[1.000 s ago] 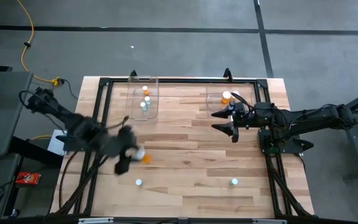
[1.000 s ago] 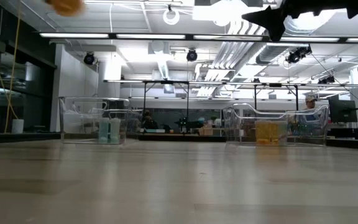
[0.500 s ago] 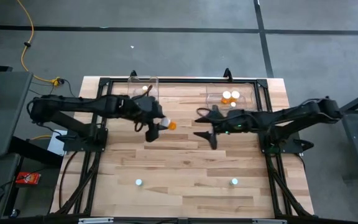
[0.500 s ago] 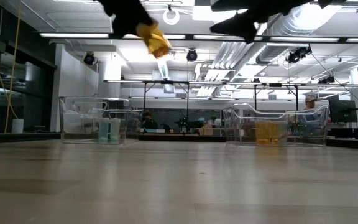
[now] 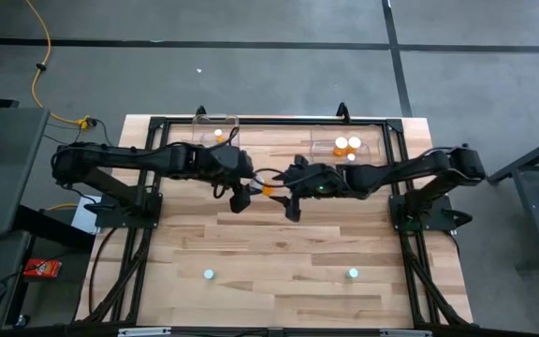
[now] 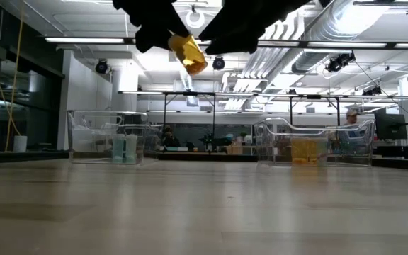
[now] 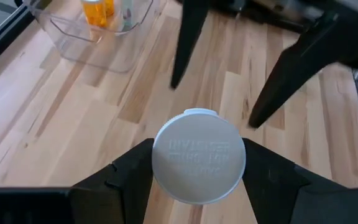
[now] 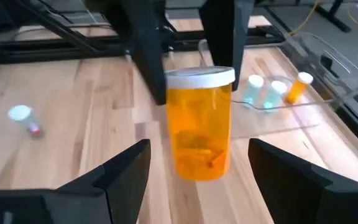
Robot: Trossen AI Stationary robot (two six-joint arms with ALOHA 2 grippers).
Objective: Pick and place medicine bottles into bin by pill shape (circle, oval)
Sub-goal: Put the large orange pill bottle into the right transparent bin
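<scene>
Above the middle of the table [image 5: 279, 243], nearer its far edge than its near one, the left gripper [image 5: 242, 191] pinches an amber bottle [image 5: 268, 188] by its white-capped end and holds it out sideways in the air. The right gripper [image 5: 288, 194] faces it with fingers spread wide — one on either side of the amber body, touching nothing yet, as the right wrist view shows.

This looks like a handover. To do it well, the right fingers should close squarely on the middle of the body, clear of the cap and the left fingertips, and the left should let go only once that grip is firm; a skewed pinch could squirt the round bottle out.

The left bin [image 5: 215, 142] and the right bin [image 5: 344, 148] stand at the far edge, each with bottles inside — two more white-capped bottles [image 5: 209, 275] [image 5: 352, 273] lie near the near edge
</scene>
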